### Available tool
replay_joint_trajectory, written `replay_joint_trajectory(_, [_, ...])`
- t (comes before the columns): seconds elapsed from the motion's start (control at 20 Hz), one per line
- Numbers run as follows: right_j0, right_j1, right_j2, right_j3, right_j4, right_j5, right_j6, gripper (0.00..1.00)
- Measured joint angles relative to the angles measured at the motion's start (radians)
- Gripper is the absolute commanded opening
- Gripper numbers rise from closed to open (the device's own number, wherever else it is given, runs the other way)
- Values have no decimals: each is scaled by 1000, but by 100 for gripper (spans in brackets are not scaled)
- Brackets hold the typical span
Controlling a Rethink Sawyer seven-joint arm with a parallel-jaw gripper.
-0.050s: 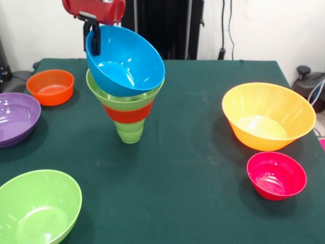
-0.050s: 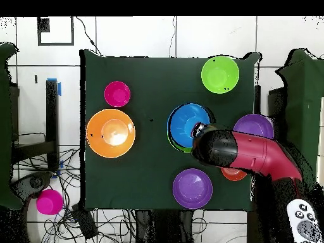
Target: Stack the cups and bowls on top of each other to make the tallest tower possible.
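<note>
Lime-green bowl (image 1: 38, 206), nearest the camera at the counter's (image 1: 193, 203) front corner, upright and empty. Pink-red bowl (image 1: 277, 175) and large orange bowl (image 1: 268, 116), just beside each other on the opposite side. Purple bowl (image 1: 15, 118) and small orange-red bowl (image 1: 50, 87) at the side edge. Tower (image 1: 128, 109), mid-counter: light-green cup (image 1: 130, 133) at the base, orange-red band, green rim, blue bowl (image 1: 124, 61) on top, tilted steeply and not seated level. Handling, by judgement: light, stiff, glossy plastic, likely slippery; thin rims are the natural hold; the narrow base may tip easily. Pincer (image 1: 93, 38) descends from the red arm (image 1: 94, 10), dark fingers pinched over the blue bowl's high rim, one inside, one outside.
</note>
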Motion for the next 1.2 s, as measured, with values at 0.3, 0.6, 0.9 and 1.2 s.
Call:
replay_joint_trajectory(0.3, [3, 0, 0, 4, 0, 0, 0, 0])
replay_joint_trajectory(0.6, [6, 0, 0, 8, 0, 0, 0, 0])
replay_joint_trajectory(0.9, [8, 0, 0, 14, 0, 0, 0, 0])
replay_joint_trajectory(1.2, [9, 0, 0, 19, 0, 0, 0, 0])
